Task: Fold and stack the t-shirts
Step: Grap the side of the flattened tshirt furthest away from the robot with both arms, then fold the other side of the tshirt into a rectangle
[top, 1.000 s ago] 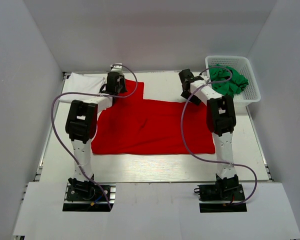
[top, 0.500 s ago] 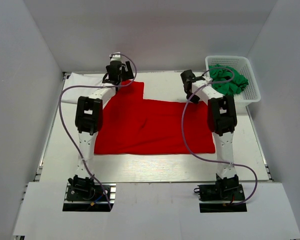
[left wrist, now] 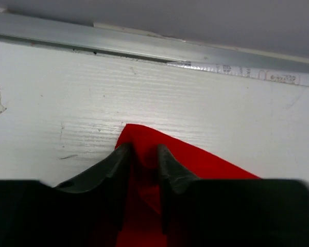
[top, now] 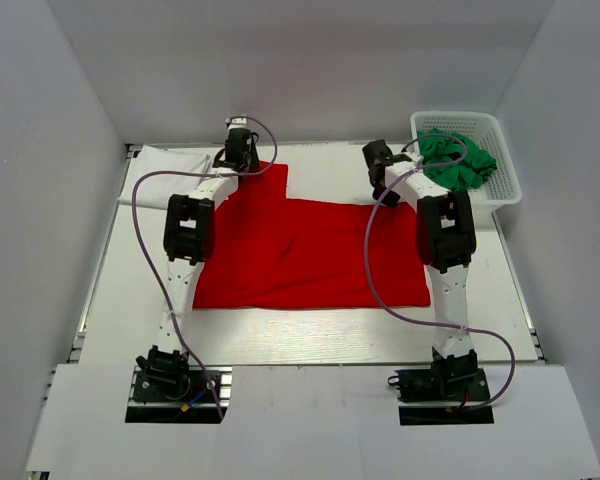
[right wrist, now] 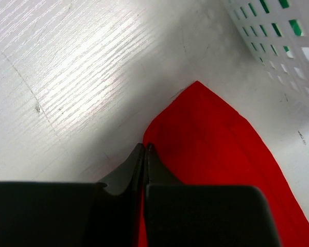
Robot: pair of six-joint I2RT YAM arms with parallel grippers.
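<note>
Right hand [right wrist: 144, 147], closed, touches the red t-shirt [right wrist: 211, 154]; left hand [left wrist: 143, 149], parted, straddles its far corner.

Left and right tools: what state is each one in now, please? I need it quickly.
Left tool: open, its fingers on either side of a corner of the red t-shirt.
Right tool: closed, apparently pinching the red t-shirt's edge.

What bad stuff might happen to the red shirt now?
The left gripper has its jaws apart around the far corner of the red t-shirt; lifting now might leave that corner behind and skew the fold. The right gripper is shut on just the cloth's edge, so it could slip out. The basket sits close beside it and may get bumped.
</note>
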